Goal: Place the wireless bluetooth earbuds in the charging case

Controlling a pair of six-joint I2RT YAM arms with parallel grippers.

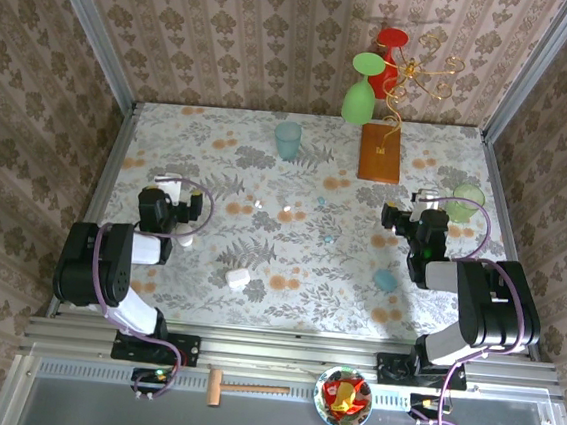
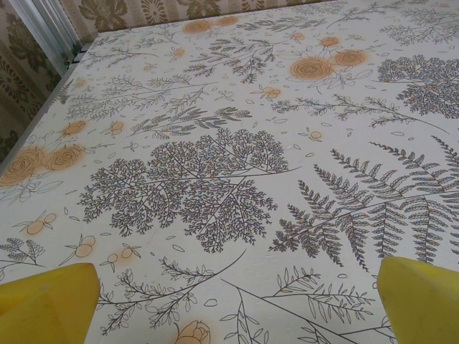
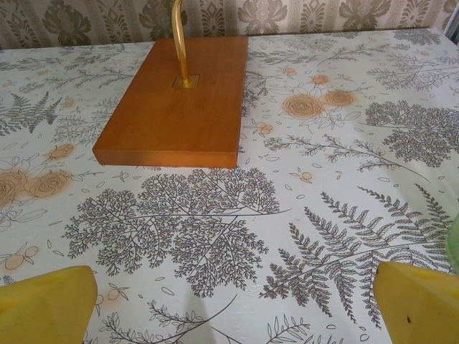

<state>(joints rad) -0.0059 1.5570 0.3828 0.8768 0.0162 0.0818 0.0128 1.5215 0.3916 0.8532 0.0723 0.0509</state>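
The left gripper is hanging over the table, jaws spread wide, gripping nothing; the right gripper likewise, facing a wooden base. The earbuds are lying loose mid-table, apart from the white case. Pickup seemingly not begun; next is calling for a fine pinch on one bud.

Matt printed cloth, satin wood, bright metal.

The white floral-printed tablecloth looks matt and faintly grainy. The flat rectangular orange-brown wooden base is smooth with a soft satin sheen, and the thin gold metal rod set in it shines. The left gripper has matt yellow plastic fingers. The green goblet and pale teal tumbler look translucent, like plastic.
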